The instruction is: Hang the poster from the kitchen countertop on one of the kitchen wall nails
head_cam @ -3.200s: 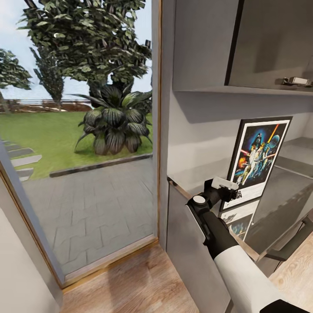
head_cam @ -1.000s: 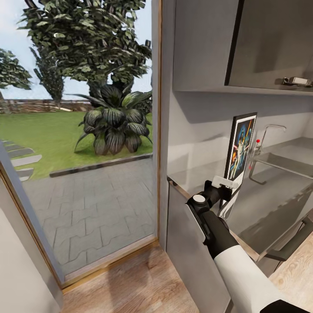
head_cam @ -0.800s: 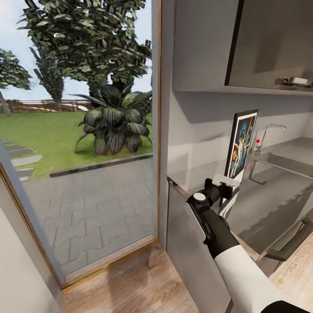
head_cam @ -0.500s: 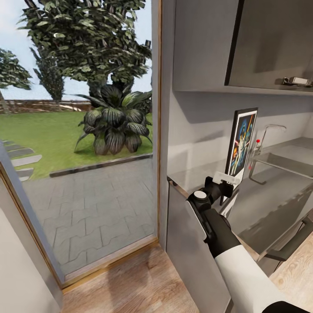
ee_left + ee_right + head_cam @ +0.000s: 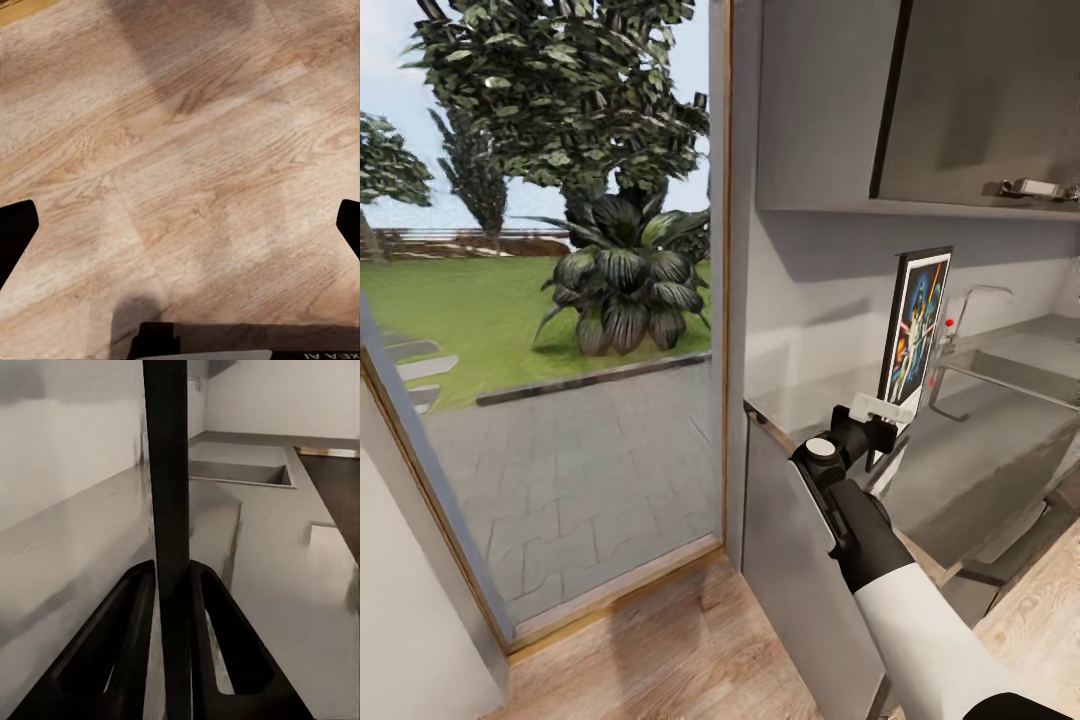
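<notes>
The smooth grey-brown kitchen desk point(image 5: 960, 450) runs along the pale wall beneath a grey upper cabinet. One black-framed Star Wars poster point(image 5: 916, 325) stands upright above it, edge-on, clenched at its lower edge by the right pincer point(image 5: 880, 412), probably for carrying clear. The left pincer point(image 5: 180, 225) points at wooden floor point(image 5: 187, 150); its grip I cannot tell.

1. The right gripper point(image 5: 872, 418) is covering the lower edge of the poster point(image 5: 916, 325).
2. The poster's black frame edge point(image 5: 169, 510) is running past the right wrist view's top and bottom borders.
3. The poster's artwork is showing too foreshortened to read.
</notes>
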### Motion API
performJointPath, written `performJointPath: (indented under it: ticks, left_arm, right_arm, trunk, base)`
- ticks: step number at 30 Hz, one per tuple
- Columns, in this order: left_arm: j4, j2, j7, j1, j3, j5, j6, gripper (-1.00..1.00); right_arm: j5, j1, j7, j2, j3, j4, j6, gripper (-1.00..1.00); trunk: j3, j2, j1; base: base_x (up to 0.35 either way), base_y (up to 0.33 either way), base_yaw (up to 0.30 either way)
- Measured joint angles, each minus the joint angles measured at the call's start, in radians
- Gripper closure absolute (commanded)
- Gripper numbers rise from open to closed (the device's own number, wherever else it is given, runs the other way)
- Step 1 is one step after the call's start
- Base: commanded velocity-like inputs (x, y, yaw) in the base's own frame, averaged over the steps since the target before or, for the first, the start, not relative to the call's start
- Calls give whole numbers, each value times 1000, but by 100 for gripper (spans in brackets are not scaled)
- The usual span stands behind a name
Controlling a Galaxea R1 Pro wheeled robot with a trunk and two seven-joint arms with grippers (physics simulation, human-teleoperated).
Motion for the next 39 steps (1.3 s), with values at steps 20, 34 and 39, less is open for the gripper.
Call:
performJointPath:
  ticks: [20,34,39]
  left_arm:
    - [0,0,0,0,0,0,0,-100]
    - [0,0,0,0,0,0,0,-100]
    - [0,-1,0,0,0,0,0,-100]
  right_arm:
    - [0,0,0,0,0,3,0,100]
    - [0,0,0,0,0,2,0,100]
    - [-2,0,0,0,0,2,0,100]
  trunk:
    - [0,0,0]
    - [0,0,0]
    - [0,0,0]
  base:
    - [-332,0,0]
    - [-338,0,0]
    - [-338,0,0]
